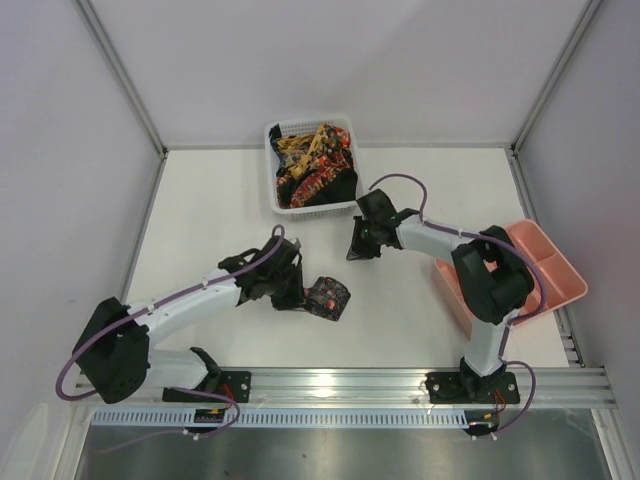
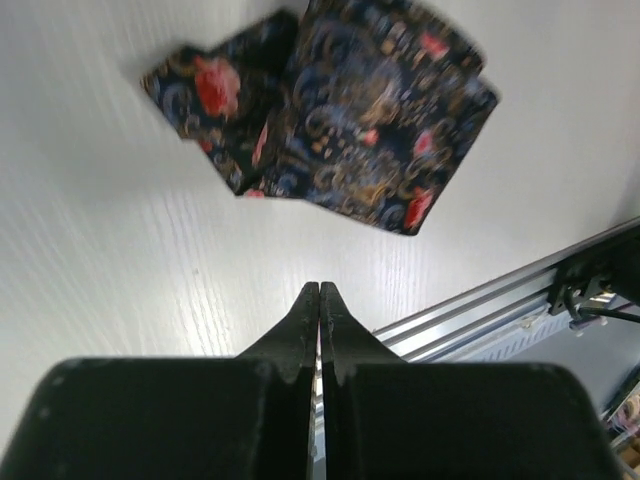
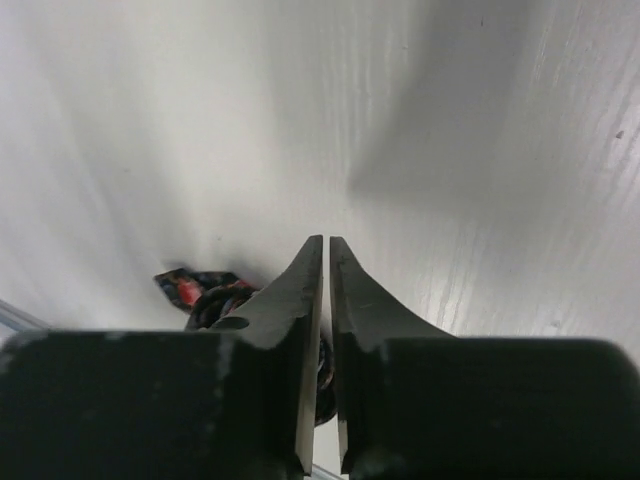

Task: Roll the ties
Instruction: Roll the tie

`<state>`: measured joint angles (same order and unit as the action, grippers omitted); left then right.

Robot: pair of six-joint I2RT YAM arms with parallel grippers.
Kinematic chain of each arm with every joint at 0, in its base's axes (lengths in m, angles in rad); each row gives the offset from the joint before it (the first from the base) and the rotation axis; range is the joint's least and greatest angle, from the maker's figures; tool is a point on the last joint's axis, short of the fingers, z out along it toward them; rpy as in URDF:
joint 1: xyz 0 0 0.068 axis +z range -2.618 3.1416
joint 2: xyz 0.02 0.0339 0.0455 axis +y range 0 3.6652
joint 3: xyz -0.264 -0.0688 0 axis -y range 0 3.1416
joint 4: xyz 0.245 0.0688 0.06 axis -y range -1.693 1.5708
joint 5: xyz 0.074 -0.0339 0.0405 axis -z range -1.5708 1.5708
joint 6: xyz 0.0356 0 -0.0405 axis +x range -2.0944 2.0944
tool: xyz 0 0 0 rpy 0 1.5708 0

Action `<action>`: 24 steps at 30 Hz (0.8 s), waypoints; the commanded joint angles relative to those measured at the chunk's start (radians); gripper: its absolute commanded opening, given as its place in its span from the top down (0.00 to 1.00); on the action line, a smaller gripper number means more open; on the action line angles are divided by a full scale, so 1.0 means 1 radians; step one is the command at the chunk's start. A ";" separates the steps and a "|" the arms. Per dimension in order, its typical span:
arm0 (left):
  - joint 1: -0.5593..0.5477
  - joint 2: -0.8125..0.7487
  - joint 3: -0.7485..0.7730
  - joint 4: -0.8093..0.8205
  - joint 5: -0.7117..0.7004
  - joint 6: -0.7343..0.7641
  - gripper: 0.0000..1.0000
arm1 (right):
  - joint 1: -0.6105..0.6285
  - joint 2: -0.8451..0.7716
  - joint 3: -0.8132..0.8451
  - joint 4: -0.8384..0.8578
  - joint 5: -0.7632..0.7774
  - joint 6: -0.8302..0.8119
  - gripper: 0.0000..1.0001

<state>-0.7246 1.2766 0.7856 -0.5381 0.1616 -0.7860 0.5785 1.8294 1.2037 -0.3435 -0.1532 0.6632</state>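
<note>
Ties [image 1: 315, 162] lay in the basket [image 1: 310, 209] at the tabletop's [image 1: 200, 210] far edge, one loose tie [image 1: 328, 297] lay on the tabletop in front of the basket, and the tray [image 1: 552, 262] sat to the basket's near right.

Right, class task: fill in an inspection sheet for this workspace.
Surface: white table, no spills seen.
Job's things: one folded tie mid-table; more ties heaped in basket.
Clutter: pink tray at right edge.
Tools: left tool shut, empty; right tool shut, nothing seen in it.
Cables: purple cables loop along both arms.
Surroundings: white walls, metal rail at near edge.
</note>
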 commanded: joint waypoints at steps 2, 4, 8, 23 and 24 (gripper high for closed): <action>-0.087 0.021 -0.045 0.006 -0.072 -0.139 0.99 | 0.033 0.065 0.057 -0.035 0.055 0.010 0.91; -0.116 0.059 -0.054 0.027 -0.089 -0.174 1.00 | 0.041 0.076 0.051 -0.034 0.050 0.001 0.92; -0.130 0.125 -0.049 0.033 -0.118 -0.209 1.00 | 0.058 0.085 0.036 -0.043 0.033 -0.017 0.95; -0.136 0.208 -0.065 0.040 -0.277 -0.315 1.00 | 0.144 0.114 -0.001 -0.034 -0.062 -0.024 1.00; -0.136 0.205 -0.066 0.046 -0.281 -0.321 0.99 | 0.150 0.114 -0.001 -0.037 -0.065 -0.016 1.00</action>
<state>-0.8555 1.4788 0.7368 -0.4973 -0.0254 -1.0615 0.6998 1.9213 1.2079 -0.3584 -0.1997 0.6369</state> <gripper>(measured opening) 0.009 0.010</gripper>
